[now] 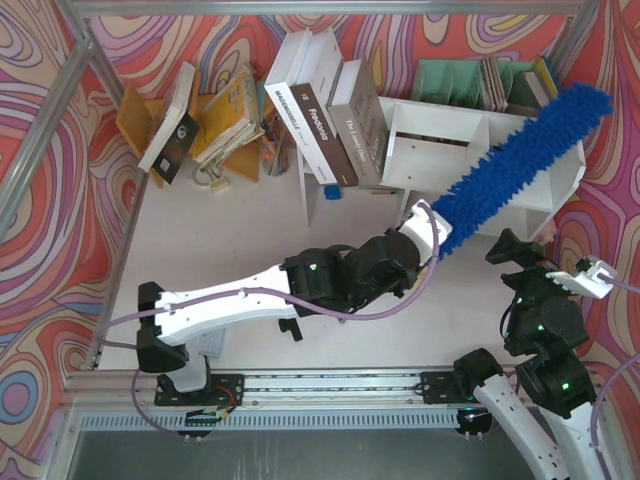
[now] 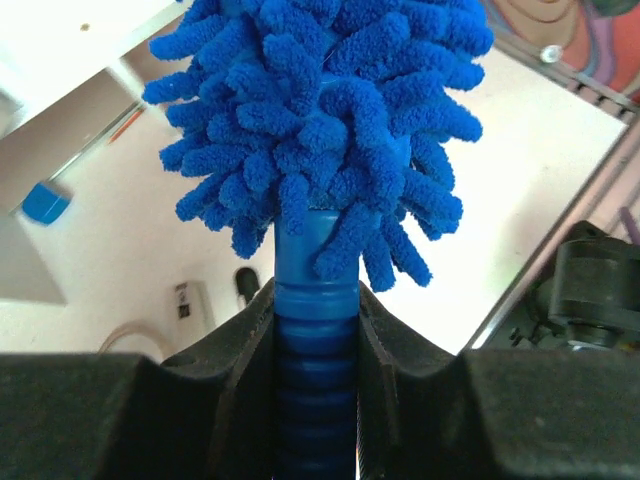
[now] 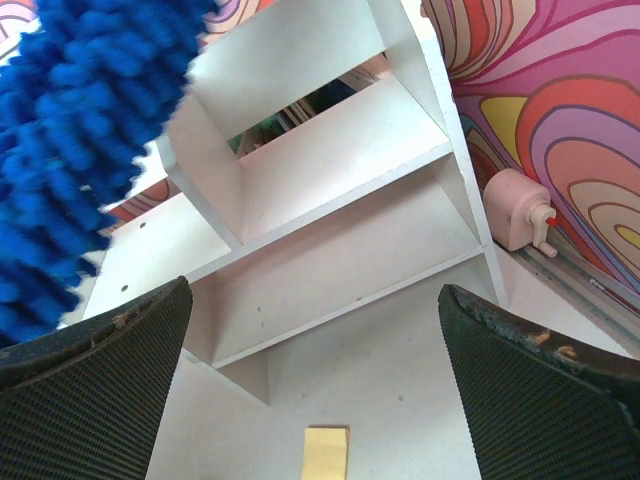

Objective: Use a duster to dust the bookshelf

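left jaws: clamped on the ribbed blue handle of the duster (image 2: pixel 320 130), just below where the fluffy head begins; the left gripper (image 2: pixel 315 320) has the handle squarely between its 2 fingers.
right jaws: wide apart with nothing between them; the right gripper (image 3: pixel 315 400) faces the bookshelf (image 3: pixel 330 230) from high in front.
duster: the head rises out of the left gripper and runs diagonally up and to the right across the front of the bookshelf. in the top view its tip passes the shelf's far right corner. whether the fibres touch the boards i cannot tell.
bookshelf: white unit at the far right of the table (image 1: pixel 230 230), open compartments toward the arms; books (image 1: pixel 325 120) lean against its left end.
step in hand: judged to be the dusting itself, with the tool gripped and laid over the shelf.
next move: calls for a sweep of the head along the boards and into the compartments, with light pressure so the shelf does not shift.
left arm: stretched long and high from its base at near left toward the shelf, gripper angled forward and somewhat down.
right arm: folded close to its base at near right, gripper hovering by the shelf's right end, apart from the duster.
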You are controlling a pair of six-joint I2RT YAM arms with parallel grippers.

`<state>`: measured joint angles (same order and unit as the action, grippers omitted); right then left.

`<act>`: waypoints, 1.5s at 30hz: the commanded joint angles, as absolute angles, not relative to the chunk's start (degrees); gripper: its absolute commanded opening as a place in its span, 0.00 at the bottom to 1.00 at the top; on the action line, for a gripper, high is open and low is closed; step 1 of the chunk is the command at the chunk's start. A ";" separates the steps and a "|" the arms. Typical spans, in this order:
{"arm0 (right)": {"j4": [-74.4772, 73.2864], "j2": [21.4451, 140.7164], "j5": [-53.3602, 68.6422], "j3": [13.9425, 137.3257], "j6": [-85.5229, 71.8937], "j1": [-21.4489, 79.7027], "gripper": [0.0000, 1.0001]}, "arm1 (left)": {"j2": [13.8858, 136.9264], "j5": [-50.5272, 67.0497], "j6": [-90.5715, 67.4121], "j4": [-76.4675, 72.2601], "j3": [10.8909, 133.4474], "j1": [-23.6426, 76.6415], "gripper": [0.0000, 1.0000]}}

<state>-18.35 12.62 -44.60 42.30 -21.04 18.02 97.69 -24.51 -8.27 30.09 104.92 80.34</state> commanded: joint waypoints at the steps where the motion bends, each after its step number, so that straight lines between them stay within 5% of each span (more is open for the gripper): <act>1: -18.64 12.61 -45.67 43.44 -21.74 17.95 0.99 | 91.89 -36.08 -12.27 26.45 98.79 80.50 0.00; 13: -18.55 13.34 -45.62 43.51 -21.78 18.01 0.99 | 86.13 -57.31 -26.38 34.46 89.71 87.26 0.00; 27: -18.61 14.24 -45.52 43.51 -21.79 18.02 0.99 | 87.71 -53.96 -45.83 45.71 82.88 89.30 0.00; 45: -18.72 13.93 -45.35 43.51 -21.75 17.97 0.99 | 94.17 -48.58 -51.45 47.71 81.82 90.09 0.00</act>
